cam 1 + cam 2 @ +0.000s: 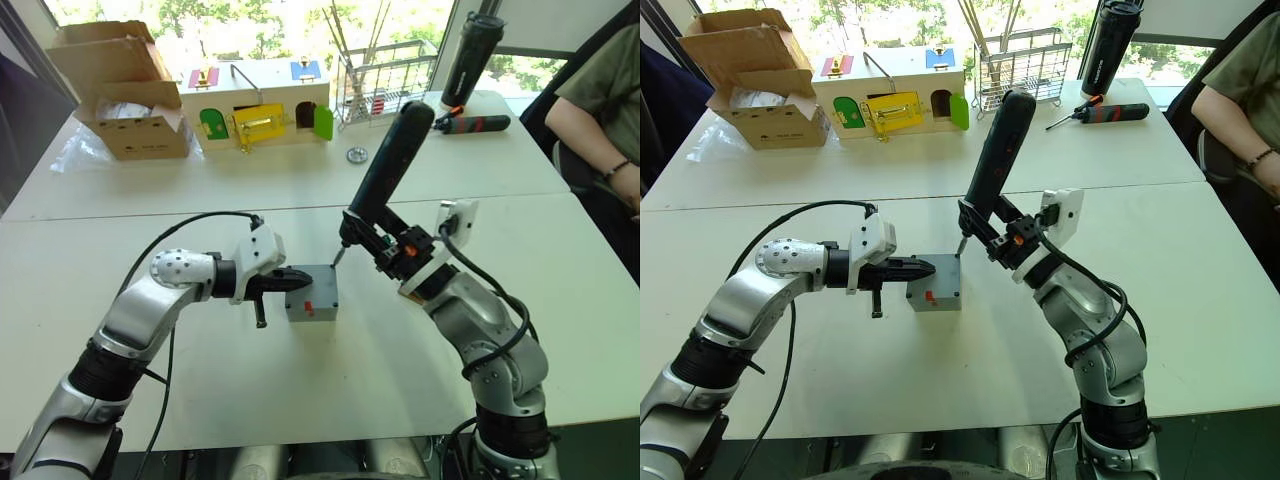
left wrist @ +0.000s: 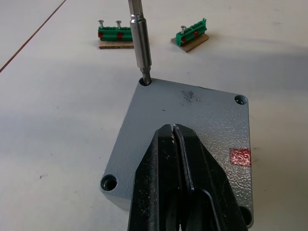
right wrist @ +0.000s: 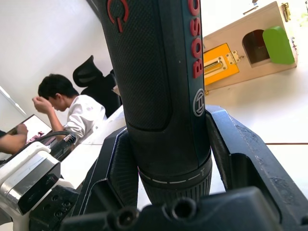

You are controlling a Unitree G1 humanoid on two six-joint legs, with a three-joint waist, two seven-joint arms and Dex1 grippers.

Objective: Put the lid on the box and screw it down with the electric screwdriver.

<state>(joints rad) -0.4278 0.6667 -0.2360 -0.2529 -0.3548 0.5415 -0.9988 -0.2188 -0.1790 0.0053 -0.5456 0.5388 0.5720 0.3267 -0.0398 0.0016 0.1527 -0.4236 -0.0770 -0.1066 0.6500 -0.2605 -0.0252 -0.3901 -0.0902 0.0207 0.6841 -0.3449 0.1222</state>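
Grey plastic box (image 1: pixel 311 294), the landmark for all entries below: stands on the white table (image 1: pixel 300 380), near its middle, red mark on the side toward the robot.

Lid (image 2: pixel 187 110): seated flat on the box, edges flush; corner holes open at the three corners seen in the left wrist view.

Electric screwdriver (image 1: pixel 388 165): black, pen-style, held above and to the right of the box. Long axis steeply tilted, butt leaning up and away to the right, bit pointing down and left. Metal bit (image 2: pixel 139 43) has its tip in or at the mouth of the far corner hole; whether a screw sits under it cannot be told.

Right gripper (image 1: pixel 1005 240): just right of the box, jaws clamped round the lower barrel of the screwdriver.

Left gripper (image 1: pixel 285 279): at the box's left side, fingers pressed together, tips resting on or just over the lid's middle, apparently steadying it. Contact cannot be confirmed.

Judgement: the right arm carries the working step. The coming move turns on bringing the tilted tool axis in line with the hole's upright axis, or the bit may cam out.

Screw holders (image 2: pixel 115 36): two green strips with screws, to the right of the box.

Person (image 1: pixel 600 110): seated far right of the box.
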